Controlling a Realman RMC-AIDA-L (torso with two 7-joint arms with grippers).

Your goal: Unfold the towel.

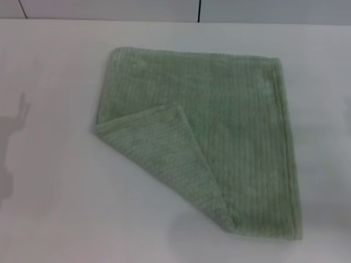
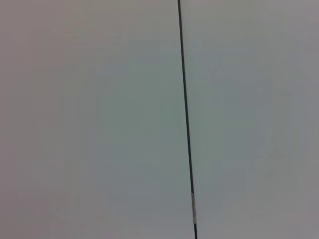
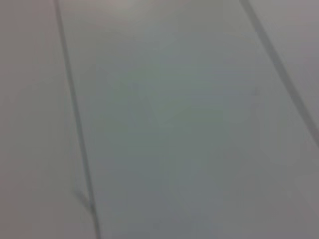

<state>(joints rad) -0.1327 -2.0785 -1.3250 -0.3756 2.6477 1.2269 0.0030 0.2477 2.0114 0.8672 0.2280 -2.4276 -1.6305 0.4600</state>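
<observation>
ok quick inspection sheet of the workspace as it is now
surface: white table, bare around the cloth, faint shadow at its left edge
job's things: towel lying flat, its near-left corner folded over onto it as a triangle; not yet unfolded
clutter: nothing seen
grippers: neither in any view; wrist views show only pale panels
cables: nothing seen
surroundings: pale wall behind the table with a dark vertical seam; a dark seam also crosses the left wrist view
</observation>
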